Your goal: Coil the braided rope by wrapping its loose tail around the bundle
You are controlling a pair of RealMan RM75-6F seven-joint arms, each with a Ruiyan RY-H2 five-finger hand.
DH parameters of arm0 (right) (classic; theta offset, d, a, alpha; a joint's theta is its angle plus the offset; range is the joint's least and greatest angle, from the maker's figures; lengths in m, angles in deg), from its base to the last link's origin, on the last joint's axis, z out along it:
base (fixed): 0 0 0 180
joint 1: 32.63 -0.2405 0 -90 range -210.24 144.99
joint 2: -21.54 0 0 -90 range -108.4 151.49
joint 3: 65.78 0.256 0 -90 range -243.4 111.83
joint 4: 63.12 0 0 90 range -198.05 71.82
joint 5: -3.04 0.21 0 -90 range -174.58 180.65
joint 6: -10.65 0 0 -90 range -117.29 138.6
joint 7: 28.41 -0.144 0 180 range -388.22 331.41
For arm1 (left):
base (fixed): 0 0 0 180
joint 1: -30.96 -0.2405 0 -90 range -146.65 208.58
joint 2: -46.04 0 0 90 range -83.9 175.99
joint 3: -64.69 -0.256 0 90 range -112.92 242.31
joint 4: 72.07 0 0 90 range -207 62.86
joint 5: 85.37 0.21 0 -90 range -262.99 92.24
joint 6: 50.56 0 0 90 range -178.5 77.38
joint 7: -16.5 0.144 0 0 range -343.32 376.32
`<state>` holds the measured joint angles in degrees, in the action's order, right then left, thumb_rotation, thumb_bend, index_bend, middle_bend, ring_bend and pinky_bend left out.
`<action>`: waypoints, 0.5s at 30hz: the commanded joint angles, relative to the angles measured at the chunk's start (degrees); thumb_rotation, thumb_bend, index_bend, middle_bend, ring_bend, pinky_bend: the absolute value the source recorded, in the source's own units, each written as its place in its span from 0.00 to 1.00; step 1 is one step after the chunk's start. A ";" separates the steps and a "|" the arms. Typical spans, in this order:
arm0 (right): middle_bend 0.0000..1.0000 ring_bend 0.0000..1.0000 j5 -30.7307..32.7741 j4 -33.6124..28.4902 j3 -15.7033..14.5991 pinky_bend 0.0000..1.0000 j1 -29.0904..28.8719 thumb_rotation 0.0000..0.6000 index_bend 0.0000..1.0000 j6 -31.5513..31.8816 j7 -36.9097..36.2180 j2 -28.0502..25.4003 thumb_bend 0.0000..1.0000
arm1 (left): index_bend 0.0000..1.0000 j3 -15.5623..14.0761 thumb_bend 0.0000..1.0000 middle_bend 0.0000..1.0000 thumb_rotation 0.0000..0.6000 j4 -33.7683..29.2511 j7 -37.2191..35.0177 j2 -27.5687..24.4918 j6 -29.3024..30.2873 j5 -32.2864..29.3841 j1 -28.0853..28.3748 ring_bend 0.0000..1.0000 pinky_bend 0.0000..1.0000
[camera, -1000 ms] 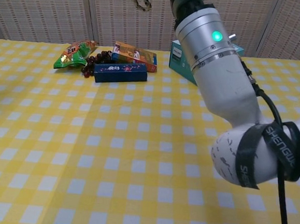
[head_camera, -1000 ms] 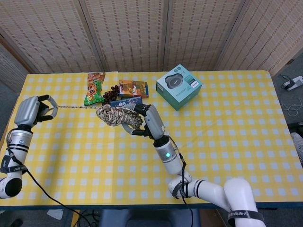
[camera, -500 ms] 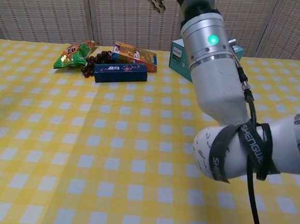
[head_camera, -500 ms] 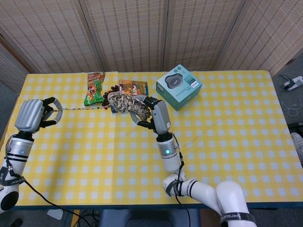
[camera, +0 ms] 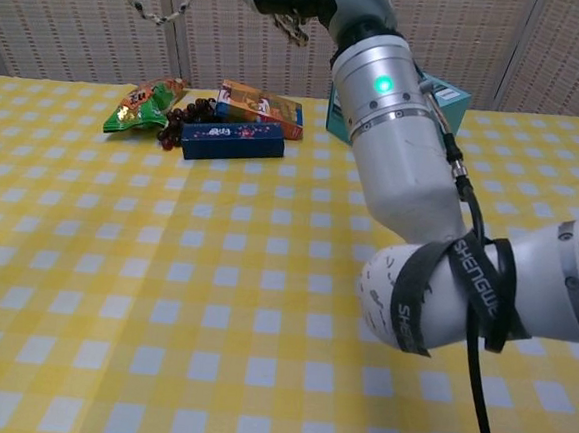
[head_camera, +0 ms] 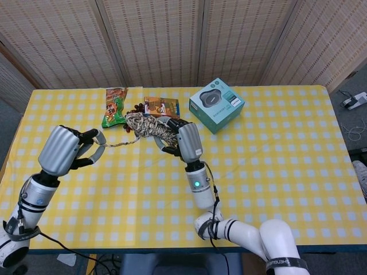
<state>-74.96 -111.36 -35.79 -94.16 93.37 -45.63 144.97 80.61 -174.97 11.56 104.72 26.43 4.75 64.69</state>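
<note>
Here we hold one braided rope (head_camera: 150,126) aloft between two hands.
Our right hand (head_camera: 182,139) grips its bundle; our left hand (head_camera: 73,150) pinches the tail above the tabletop (head_camera: 275,149), near three boxes and one snack bag (head_camera: 114,107).

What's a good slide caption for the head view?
Right hand holds the braided rope bundle above the checkered table while left hand holds the loose tail.
</note>
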 commanded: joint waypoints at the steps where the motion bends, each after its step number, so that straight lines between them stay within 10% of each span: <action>1: 0.71 0.63 0.79 -0.86 0.27 0.65 -0.36 1.00 0.91 -1.25 1.83 -0.23 0.46 | 0.68 -0.13 0.43 1.00 1.00 -1.55 -0.71 -0.38 -0.70 2.13 1.38 1.00 1.00; 15: 0.71 0.63 3.44 -7.19 -1.93 0.65 -0.93 1.00 0.91 -12.67 7.32 -4.25 0.40 | 0.68 1.92 0.43 1.00 1.00 -5.38 -4.29 0.80 -3.65 1.69 5.94 1.00 1.00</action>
<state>-72.50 -116.93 -37.65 -95.13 82.89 -37.71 142.02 82.32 -180.24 7.83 105.25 22.66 6.63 70.41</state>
